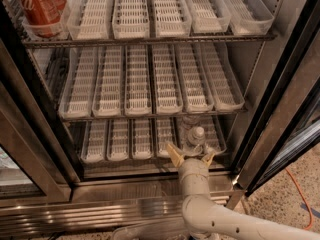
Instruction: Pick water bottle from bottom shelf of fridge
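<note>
Nearly there: poised with gripper (191, 156) spread wide, bottle (196, 134) just ahead; yet to clamp, lift out.

The two-finger gripper (191, 157) — yellow-tipped fingers (175, 155) spread — sits at the front edge of the dim wire bottom shelf (135, 145) in the stainless-steel fridge (125, 211), just before the small clear grey-capped water bottle (195, 135).

Shop-like, commercial fridge (250, 74), lane trays (132, 14), claw (191, 154) at bottom shelf (120, 144)

Downward view into fridge (252, 74), jaws low centre
</note>
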Controlling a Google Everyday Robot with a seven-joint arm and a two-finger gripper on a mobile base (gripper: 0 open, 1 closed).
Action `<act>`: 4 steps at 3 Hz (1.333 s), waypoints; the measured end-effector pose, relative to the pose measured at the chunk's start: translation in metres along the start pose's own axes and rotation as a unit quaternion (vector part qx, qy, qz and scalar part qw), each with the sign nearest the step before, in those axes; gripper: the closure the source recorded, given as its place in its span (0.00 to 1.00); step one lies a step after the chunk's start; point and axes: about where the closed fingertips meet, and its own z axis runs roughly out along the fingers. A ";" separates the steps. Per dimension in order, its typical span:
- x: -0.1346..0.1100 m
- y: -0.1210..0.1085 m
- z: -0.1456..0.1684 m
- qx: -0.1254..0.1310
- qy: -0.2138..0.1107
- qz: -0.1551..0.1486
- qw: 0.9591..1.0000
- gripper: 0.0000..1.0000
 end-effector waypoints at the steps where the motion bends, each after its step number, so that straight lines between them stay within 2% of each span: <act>1: -0.003 -0.006 0.013 0.012 -0.020 -0.001 1.000 0.00; 2: -0.010 -0.008 0.025 0.018 -0.040 -0.004 0.999 0.00; 3: -0.015 -0.010 0.032 0.020 -0.057 -0.009 0.998 0.19; 4: -0.020 -0.010 0.036 0.017 -0.073 -0.013 0.997 0.50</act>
